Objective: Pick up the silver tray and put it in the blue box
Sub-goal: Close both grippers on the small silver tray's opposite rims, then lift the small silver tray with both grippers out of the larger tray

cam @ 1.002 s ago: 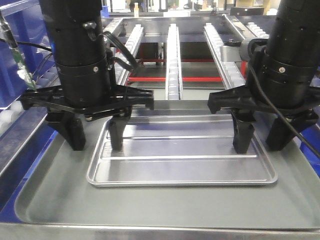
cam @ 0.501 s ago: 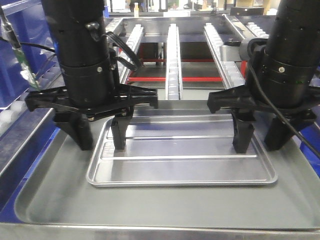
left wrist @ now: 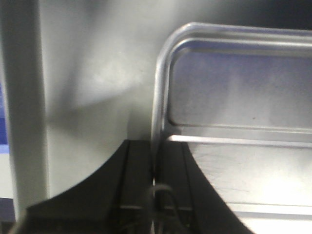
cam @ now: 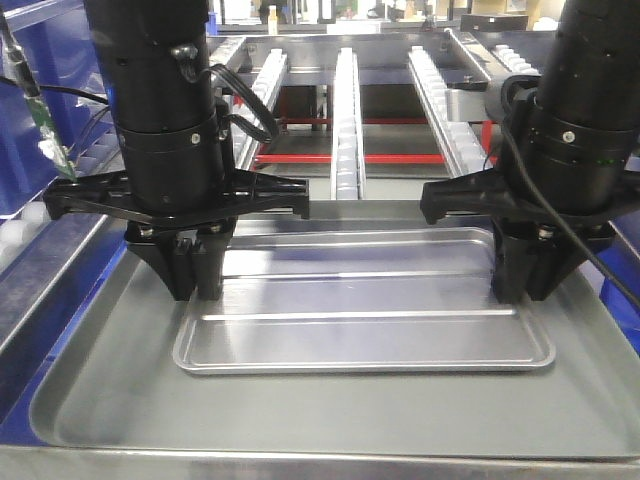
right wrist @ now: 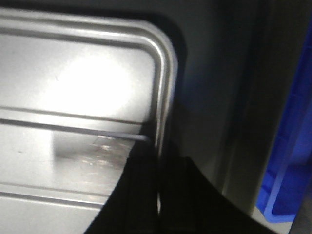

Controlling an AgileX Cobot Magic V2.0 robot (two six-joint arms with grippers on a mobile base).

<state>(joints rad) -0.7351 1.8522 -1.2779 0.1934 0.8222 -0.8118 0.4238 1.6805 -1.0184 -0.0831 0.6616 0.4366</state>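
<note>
— Silver tray [cam: 365, 330]: where, against the grippers?

— Flat on the larger grey tray [cam: 110, 400], caught between the two. Left gripper [cam: 197, 285] clamped over the left short rim, right gripper [cam: 528, 285] clamped over the right short rim.

— Counts?

— One silver tray with two lengthwise ridges, one grey tray beneath, two grippers. Roller rails [cam: 345, 120] beyond.

— Pose?

— Both wrists pointing straight down, cross-bars level. Fingers [left wrist: 141, 185] pressed together on the rolled edge, nearer the far corners than the near ones. Looks level on the grey surface; cannot tell whether raised at all.
</note>
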